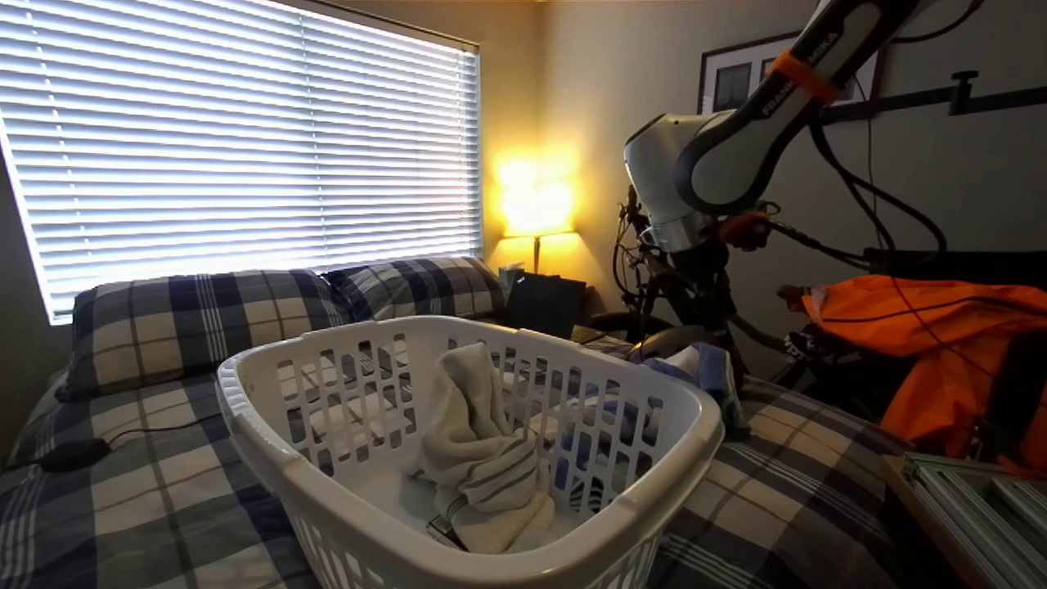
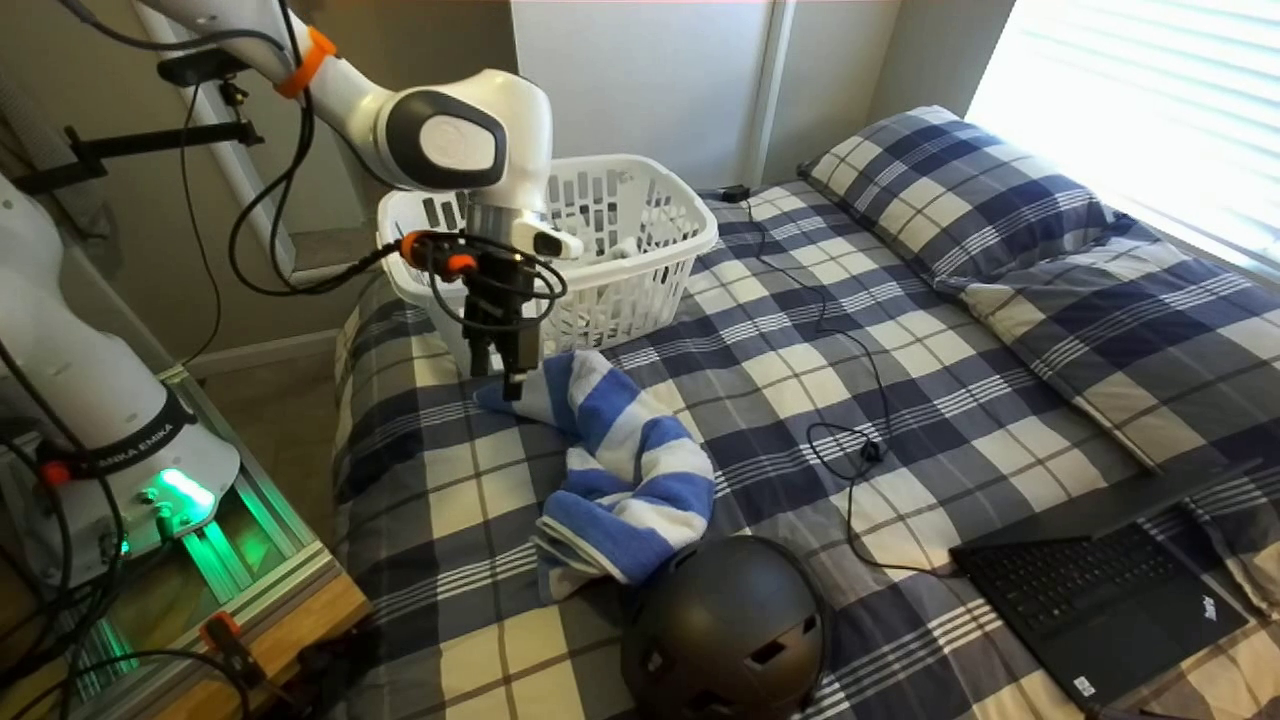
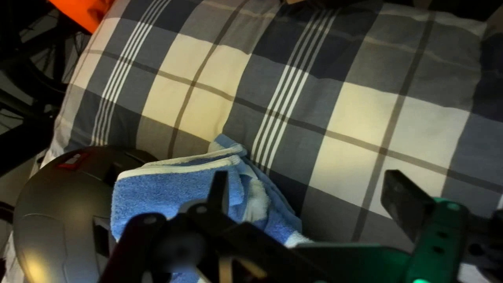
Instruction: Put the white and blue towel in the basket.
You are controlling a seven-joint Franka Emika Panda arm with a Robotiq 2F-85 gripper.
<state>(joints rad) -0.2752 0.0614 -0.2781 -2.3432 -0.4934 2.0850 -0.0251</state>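
Note:
The white and blue striped towel point(image 2: 650, 465) lies bunched on the plaid bed. It also shows behind the basket in an exterior view point(image 1: 695, 368) and at the lower left in the wrist view point(image 3: 169, 192). The white laundry basket point(image 2: 640, 265) stands on the bed behind the gripper; it also shows in an exterior view point(image 1: 343, 511). A pale cloth point(image 1: 491, 466) lies inside it. My gripper point(image 2: 498, 382) points down at the towel's basket-side end. In the wrist view the gripper point(image 3: 306, 177) is open, its fingers wide apart; whether it touches the towel I cannot tell.
A black helmet point(image 2: 740, 620) touches the towel's near end; it also shows in the wrist view point(image 3: 59, 212). An open laptop point(image 2: 1120, 590) and a cable point(image 2: 850, 480) lie on the bed. Pillows point(image 2: 960, 190) lie by the window. A lamp point(image 1: 536, 204) stands in the corner.

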